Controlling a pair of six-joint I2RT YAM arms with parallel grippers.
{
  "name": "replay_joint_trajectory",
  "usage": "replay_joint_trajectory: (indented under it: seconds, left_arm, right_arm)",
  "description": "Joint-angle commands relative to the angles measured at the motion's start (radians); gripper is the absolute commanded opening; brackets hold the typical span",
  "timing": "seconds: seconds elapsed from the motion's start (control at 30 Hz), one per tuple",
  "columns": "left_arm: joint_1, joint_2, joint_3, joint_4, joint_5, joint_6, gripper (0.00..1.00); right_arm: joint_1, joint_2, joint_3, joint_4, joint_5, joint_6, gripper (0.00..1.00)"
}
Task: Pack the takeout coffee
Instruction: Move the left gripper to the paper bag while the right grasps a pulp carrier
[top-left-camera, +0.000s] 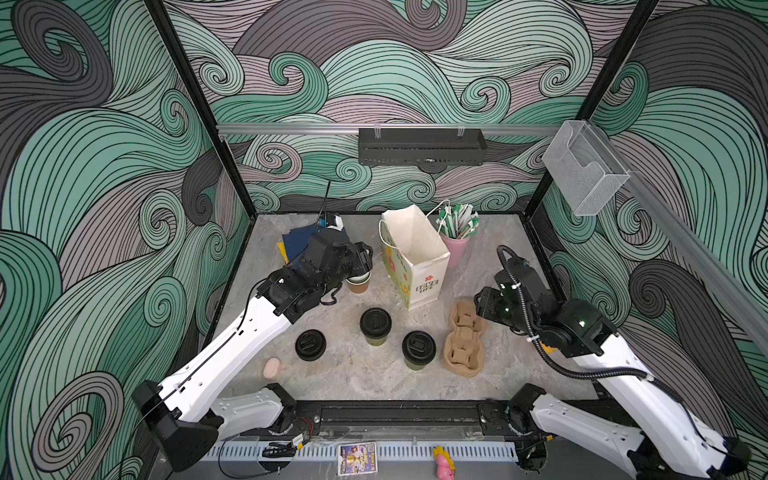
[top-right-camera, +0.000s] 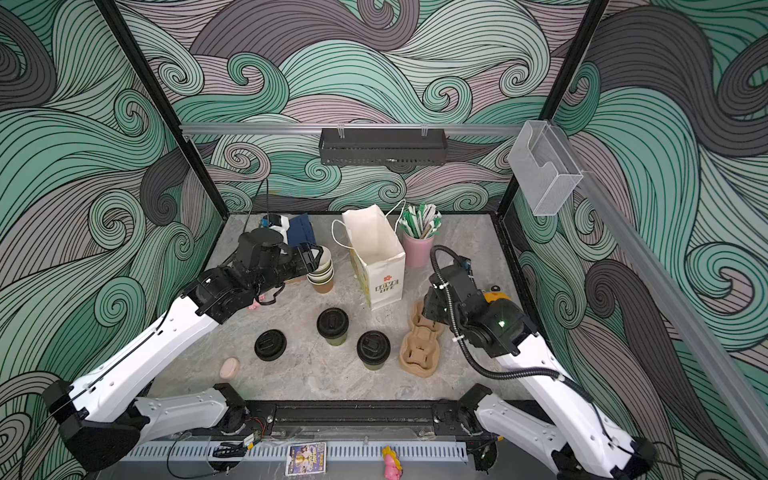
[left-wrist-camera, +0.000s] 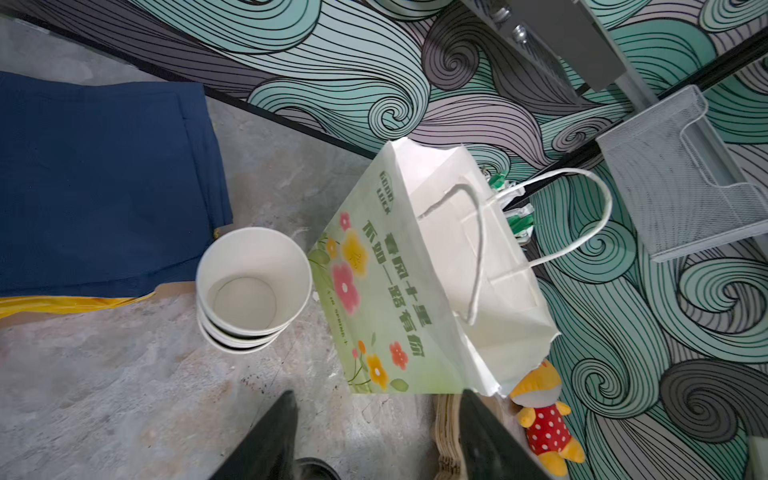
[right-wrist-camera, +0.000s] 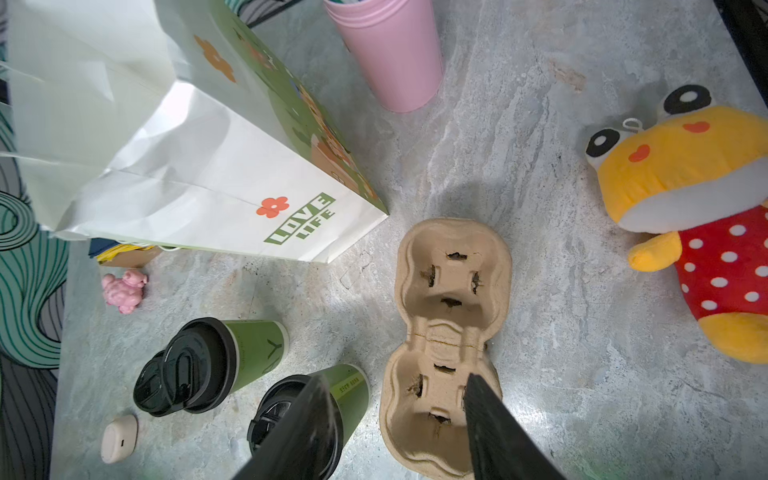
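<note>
Grey marbled tabletop (top-left-camera: 353, 374): two olive-green black-lidded paper cups (top-left-camera: 375, 326) (top-left-camera: 418, 349) unpacked; left gripper (left-wrist-camera: 378, 399), right gripper (right-wrist-camera: 395, 380) gape empty; grasping brown pulp carrier (right-wrist-camera: 451, 286) probably next.

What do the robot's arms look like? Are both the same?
Both have white shells and black joints. The left arm carries a thin black wire; the right arm has a thick ribbed black hose and small green lights. The left tool and right tool are each two black pointed wedges.
</note>
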Motion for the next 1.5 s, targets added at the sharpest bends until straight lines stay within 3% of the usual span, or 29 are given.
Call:
replay_joint_trajectory:
  seconds: [0.0, 0.17, 0.27, 0.5, 0.9, 1.47]
  left_arm:
    - [0.012, 0.02, 0.041, 0.066, 0.064, 0.033, 0.64]
    - [0.02, 0.045, 0.042, 0.087, 0.068, 0.035, 0.64]
    - [0.025, 0.049, 0.038, 0.079, 0.068, 0.033, 0.64]
    - [0.033, 0.05, 0.036, 0.06, 0.064, 0.029, 0.64]
    - [0.04, 0.049, 0.04, 0.052, 0.056, 0.027, 0.64]
    - [0.04, 0.031, 0.032, 0.038, 0.045, 0.015, 0.64]
  right_arm:
    - [-0.018, 0.06, -0.004, -0.061, -0.023, 0.067, 0.53]
    - [-0.052, 0.131, -0.08, -0.07, -0.112, 0.152, 0.51]
    - [-0.106, 0.149, -0.152, -0.072, -0.186, 0.147, 0.47]
    - [-0.17, 0.144, -0.234, -0.069, -0.242, 0.079, 0.44]
    - [-0.157, 0.314, -0.165, 0.015, -0.27, 0.025, 0.5]
    - [-0.129, 0.445, -0.176, 0.057, -0.244, -0.008, 0.46]
